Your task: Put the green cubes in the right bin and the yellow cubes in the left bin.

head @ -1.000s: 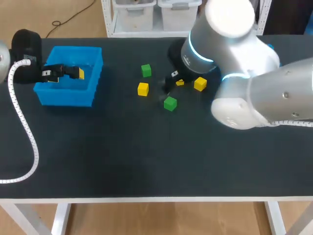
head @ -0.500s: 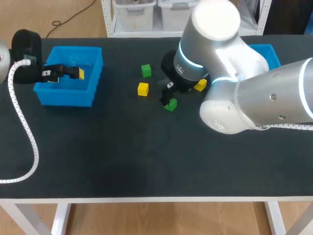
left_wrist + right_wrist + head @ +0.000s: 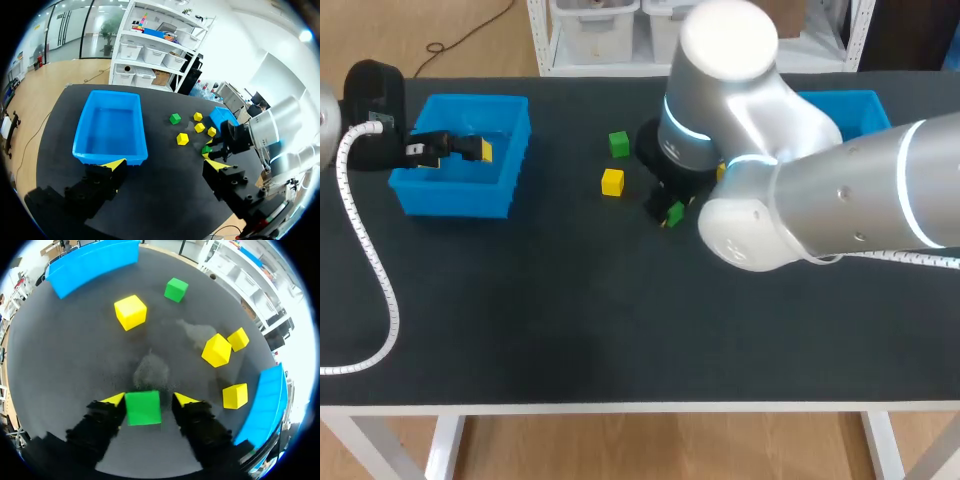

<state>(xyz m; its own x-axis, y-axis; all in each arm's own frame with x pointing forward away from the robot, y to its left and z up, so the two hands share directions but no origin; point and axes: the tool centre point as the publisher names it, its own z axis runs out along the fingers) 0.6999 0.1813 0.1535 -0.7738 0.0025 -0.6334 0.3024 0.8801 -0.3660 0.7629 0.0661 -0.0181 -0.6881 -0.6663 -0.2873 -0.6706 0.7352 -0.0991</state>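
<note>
Right hand [image 3: 148, 401]: spread, straddling a green cube [image 3: 143, 408] on the surface [image 3: 75, 365]; not yet pinching it.
Left hand [image 3: 164, 165]: spread wide, empty, over the left bin [image 3: 110, 125], which shows no cubes.
Right bin [image 3: 850, 105]: mostly hidden behind my arm.
Progress: barely begun, I judge; the other green cube [image 3: 619, 144] and the yellow cubes [image 3: 131, 312] lie loose.
</note>
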